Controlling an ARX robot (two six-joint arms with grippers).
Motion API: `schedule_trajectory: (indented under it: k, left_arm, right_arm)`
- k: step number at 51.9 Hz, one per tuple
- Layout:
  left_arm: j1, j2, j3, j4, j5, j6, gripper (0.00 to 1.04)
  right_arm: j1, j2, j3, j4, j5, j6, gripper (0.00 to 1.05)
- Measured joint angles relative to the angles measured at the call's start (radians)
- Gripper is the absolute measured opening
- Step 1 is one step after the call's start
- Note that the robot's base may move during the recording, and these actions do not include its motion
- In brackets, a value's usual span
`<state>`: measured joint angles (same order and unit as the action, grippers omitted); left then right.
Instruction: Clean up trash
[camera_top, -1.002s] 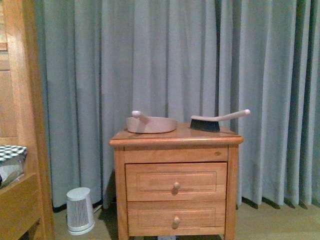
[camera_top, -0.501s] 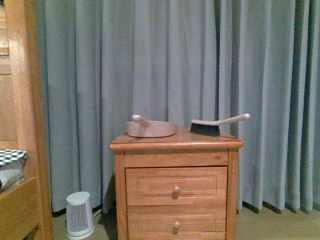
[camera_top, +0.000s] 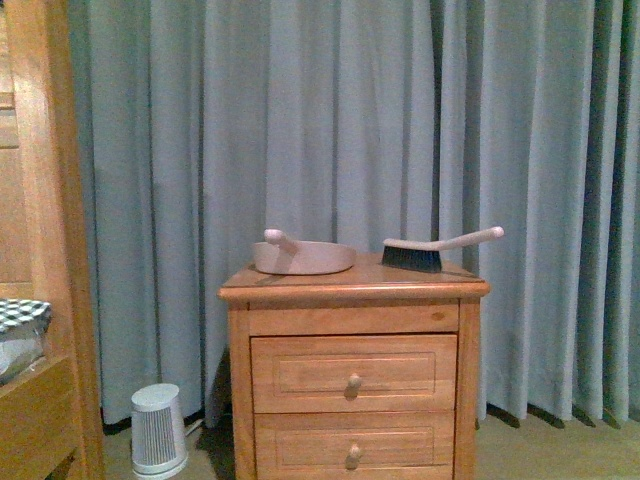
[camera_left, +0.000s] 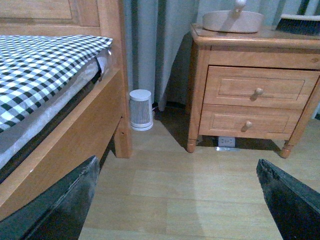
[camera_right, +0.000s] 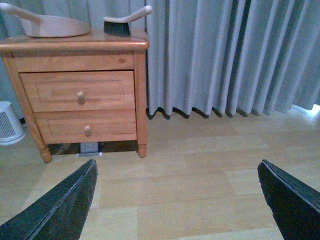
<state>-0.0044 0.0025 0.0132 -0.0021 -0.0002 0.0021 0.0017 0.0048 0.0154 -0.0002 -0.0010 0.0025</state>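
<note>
Front view shows the dustpan and brush untouched on the nightstand surface; no paper wad appears in any view. The left pincer and right pincer hang spread wide and empty above the floor. The cleanup looks not yet begun.

**Warm Wood, Cool Drapes**

Grey-blue curtain; honey-orange nightstand; pale pinkish-beige dustpan; brush with black bristles, pale handle. White ribbed heater. Black-and-white checked bedding. Light wooden floor. Black left gripper and right gripper.
</note>
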Motion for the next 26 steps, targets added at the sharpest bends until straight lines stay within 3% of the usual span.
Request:
schedule_trajectory:
  k: [26]
  left_arm:
    - [0.0, 0.0, 0.0, 0.0, 0.0, 0.0, 0.97]
  right_arm:
    - [0.0, 0.0, 0.0, 0.0, 0.0, 0.0, 0.97]
